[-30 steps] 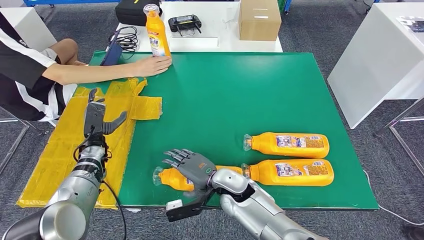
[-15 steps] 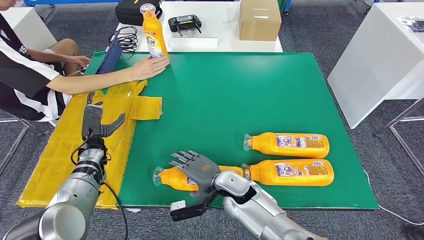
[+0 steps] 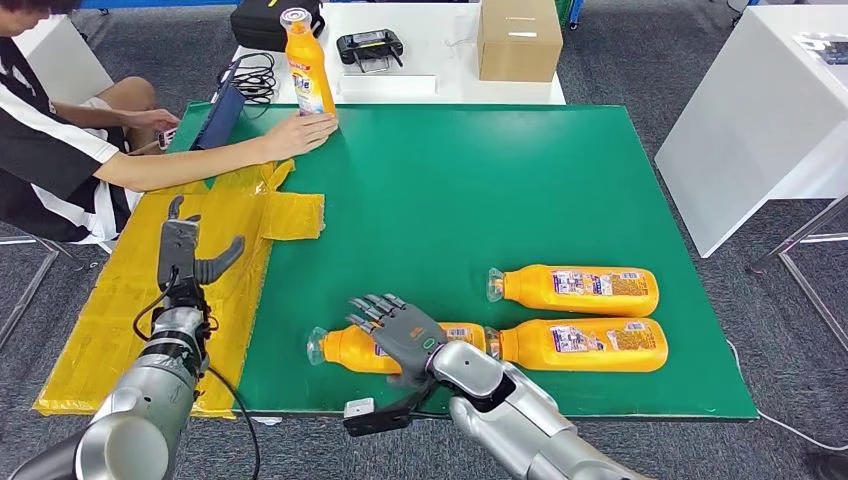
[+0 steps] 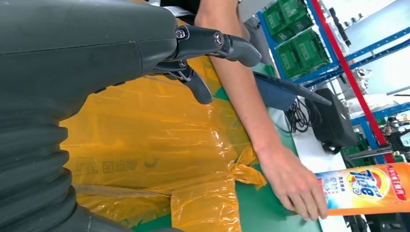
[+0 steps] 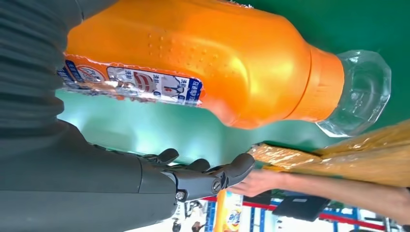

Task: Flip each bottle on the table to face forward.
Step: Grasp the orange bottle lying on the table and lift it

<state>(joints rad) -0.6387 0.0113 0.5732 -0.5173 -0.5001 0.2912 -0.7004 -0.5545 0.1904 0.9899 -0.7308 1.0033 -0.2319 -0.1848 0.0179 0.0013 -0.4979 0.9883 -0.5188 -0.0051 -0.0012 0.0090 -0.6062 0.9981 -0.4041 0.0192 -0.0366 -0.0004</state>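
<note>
Three orange bottles lie on their sides near the front of the green table (image 3: 480, 190): one (image 3: 577, 290), one (image 3: 587, 345) in front of it, and a third (image 3: 347, 350) to their left. My right hand (image 3: 398, 333) lies over the third bottle's body with fingers spread and nothing gripped. In the right wrist view that bottle (image 5: 193, 63) sits beside my open right hand (image 5: 145, 181), its clear cap pointing away. My left hand (image 3: 187, 255) is held open above the yellow plastic sheet (image 3: 130, 300). A fourth bottle (image 3: 306, 65) stands upright at the far left edge, with a person's hand (image 3: 300, 132) at its base.
The person sits at the left, forearm stretched over the table corner. Behind the green table, a white table carries a cardboard box (image 3: 518, 38), a black controller (image 3: 370, 47), a black bag (image 3: 268, 22) and cables (image 3: 255, 72). Another white table (image 3: 760, 110) stands at the right.
My right hand has slid a little right along the lying bottle, baring more of its neck and a strip of label. My left hand has dropped slightly to the left. The person's head has come into view.
</note>
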